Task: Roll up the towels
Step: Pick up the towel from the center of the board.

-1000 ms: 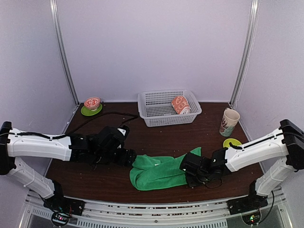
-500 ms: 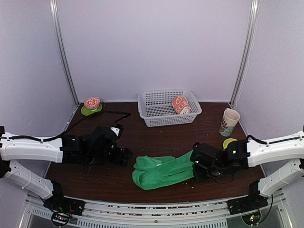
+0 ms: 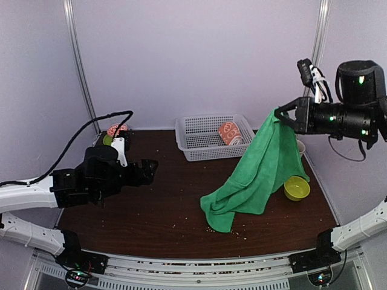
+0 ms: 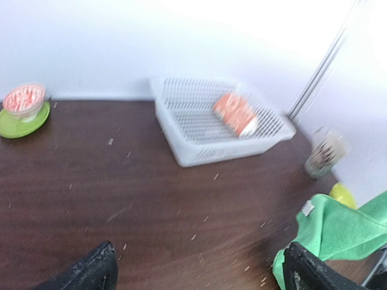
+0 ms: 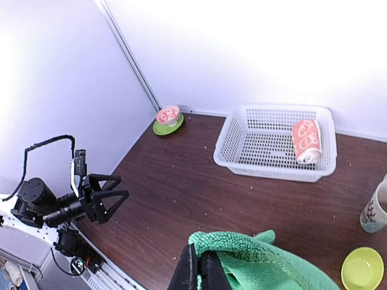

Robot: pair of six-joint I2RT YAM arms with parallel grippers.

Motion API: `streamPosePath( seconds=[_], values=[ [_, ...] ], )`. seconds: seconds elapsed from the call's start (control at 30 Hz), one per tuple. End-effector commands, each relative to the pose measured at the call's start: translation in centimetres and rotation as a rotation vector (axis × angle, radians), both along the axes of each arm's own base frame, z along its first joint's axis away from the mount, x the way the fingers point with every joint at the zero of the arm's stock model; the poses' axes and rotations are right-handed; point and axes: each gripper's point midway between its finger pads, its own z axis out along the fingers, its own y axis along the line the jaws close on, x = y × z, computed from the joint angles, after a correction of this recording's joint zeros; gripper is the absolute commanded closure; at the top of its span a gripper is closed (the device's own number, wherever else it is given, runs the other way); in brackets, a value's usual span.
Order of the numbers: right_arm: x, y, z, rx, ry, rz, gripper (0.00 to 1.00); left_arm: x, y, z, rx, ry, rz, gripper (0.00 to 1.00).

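Two in play: peach towel point(image 3: 230, 133) rolled in basket point(image 3: 199, 148) at far edge; green towel point(image 3: 257, 175) pinched by one corner in right fingers point(image 5: 188, 272), tail on worktop point(image 3: 169, 211) at front middle. Left fingers point(image 4: 91, 272) wide, empty. Likely limp, light, plush: grip hem corners.

No legible text or labels anywhere.

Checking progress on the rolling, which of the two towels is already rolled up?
The peach-orange towel, lying as a roll in the white basket. The green towel is unrolled, hanging from the right tool with its lower end on the table.
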Motion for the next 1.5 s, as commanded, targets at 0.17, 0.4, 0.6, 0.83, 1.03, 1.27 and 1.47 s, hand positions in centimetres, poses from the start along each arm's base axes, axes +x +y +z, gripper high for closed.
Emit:
streamPosePath(
  seconds=[0.17,0.4,0.6,0.83,1.03,1.27,1.47],
  values=[
    [1.2,1.2,-2.0,-0.205,-0.035,0.019,1.00,-0.5,-3.6,1.8,-0.021,-0.046,-0.189,0.03],
    [-1.1,-4.1,-5.0,-0.170,0.001,-0.008,1.00,-3.3,-14.4,-3.2,-0.117,0.073,-0.613,0.10],
    [-3.2,-6.8,-1.9,-0.110,-0.029,0.056,1.00,-4.2,-20.3,-2.9,-0.148,0.010,-0.775,0.11],
    [-2.2,-2.0,5.4,-0.140,-0.140,0.168,1.00,-2.1,-12.7,2.8,-0.123,-0.154,-0.512,0.10],
    [-2.6,8.6,11.8,0.028,-0.226,0.432,1.00,-2.4,-2.0,6.3,-0.064,-0.224,-0.225,0.07],
    [-3.7,6.7,11.0,0.044,-0.259,0.420,1.00,-3.6,4.3,7.0,-0.114,-0.254,-0.088,0.06],
    [-2.5,-2.4,2.0,-0.064,-0.168,0.196,1.00,-2.6,1.6,4.2,-0.059,-0.210,-0.126,0.05]
  ],
)
